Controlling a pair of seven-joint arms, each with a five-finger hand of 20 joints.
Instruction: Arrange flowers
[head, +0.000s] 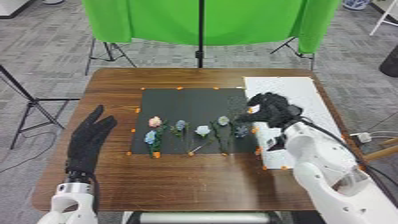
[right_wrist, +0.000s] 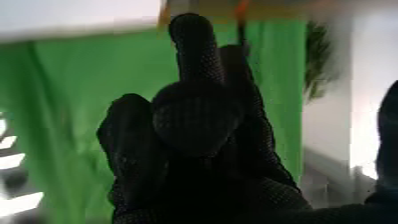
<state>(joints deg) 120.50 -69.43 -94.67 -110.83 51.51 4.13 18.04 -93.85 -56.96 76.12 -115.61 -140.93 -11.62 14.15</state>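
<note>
My left hand (head: 87, 142) lies at the table's left side, fingers straight. My right hand (head: 274, 111) is over the seam between the black mat (head: 191, 100) and the white board (head: 282, 86). On the mat are a pink flower (head: 155, 121), a blue flower (head: 150, 136), a small bluish flower (head: 180, 124), a pale flower (head: 202, 130), a whitish-green flower (head: 223, 120) and a grey-blue flower (head: 241, 131). In the right wrist view my right hand (right_wrist: 209, 170) has some fingers extended and one bent, with the thumb apart. Blurred dark greenery (right_wrist: 317, 55) appears beyond it.
Orange markers edge the mat and the board. The brown wooden table (head: 178, 187) surrounds them. Behind the far edge stand a black pole (head: 200, 45) and a green cloth (head: 249, 22). A black stand (head: 34, 102) is on the floor at left.
</note>
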